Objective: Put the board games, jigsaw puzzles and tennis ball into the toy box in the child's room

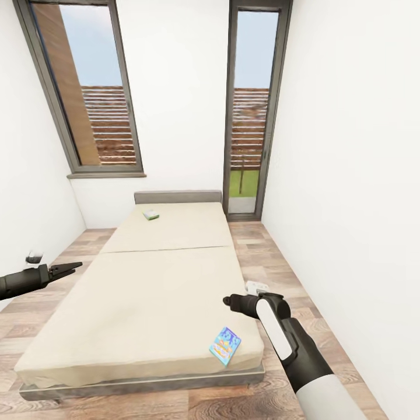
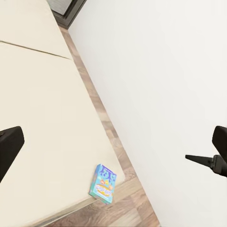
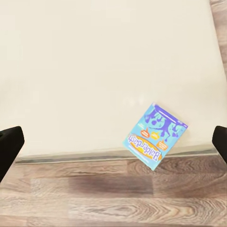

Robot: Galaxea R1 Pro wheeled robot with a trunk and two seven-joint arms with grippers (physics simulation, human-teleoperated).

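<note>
Right gripper: jaws spread wide, holding nothing, poised above the bed near its foot-end right corner. Left gripper: fingers apart, holding nothing, beside the bed's left edge. Blue board game: flat on that corner, overhanging slightly. Green-edged board game: near the headboard

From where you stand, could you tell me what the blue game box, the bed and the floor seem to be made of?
The blue game box looks like printed cardboard, judging by its flat shape and bright graphics. The bed looks like matte beige fabric over a grey frame, possibly upholstered. The floor looks like wood planks, with visible grain and seams.
</note>
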